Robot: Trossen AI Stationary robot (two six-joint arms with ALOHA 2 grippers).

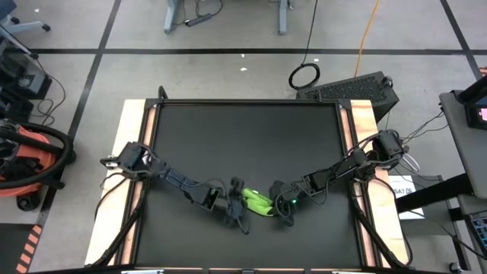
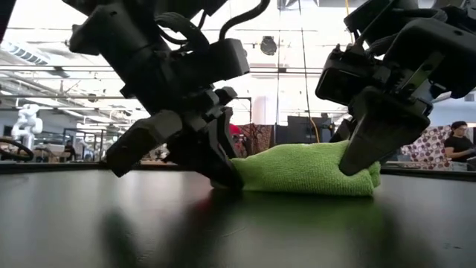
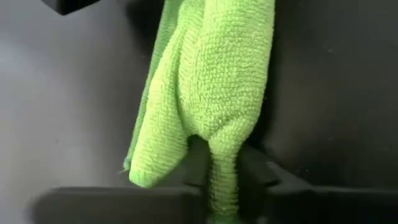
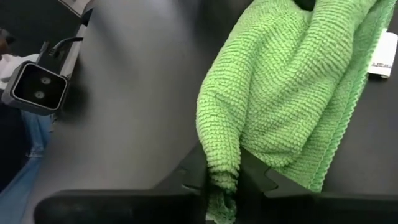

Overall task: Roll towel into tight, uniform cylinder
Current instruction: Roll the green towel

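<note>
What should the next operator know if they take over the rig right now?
Left hand: shut on one end of the towel, cloth pinched between its fingers.
Right hand: shut on the other end.
Towel: bunched in a loose lump on the mat, near the front middle, held between both hands.
Done: both ends gripped.
Left: no tight, even cylinder yet; the towel needs to be rolled.

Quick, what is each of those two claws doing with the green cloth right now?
Left gripper: shut on the towel, pinching one end.
Right gripper: shut on the towel, pinching the other end.
</note>
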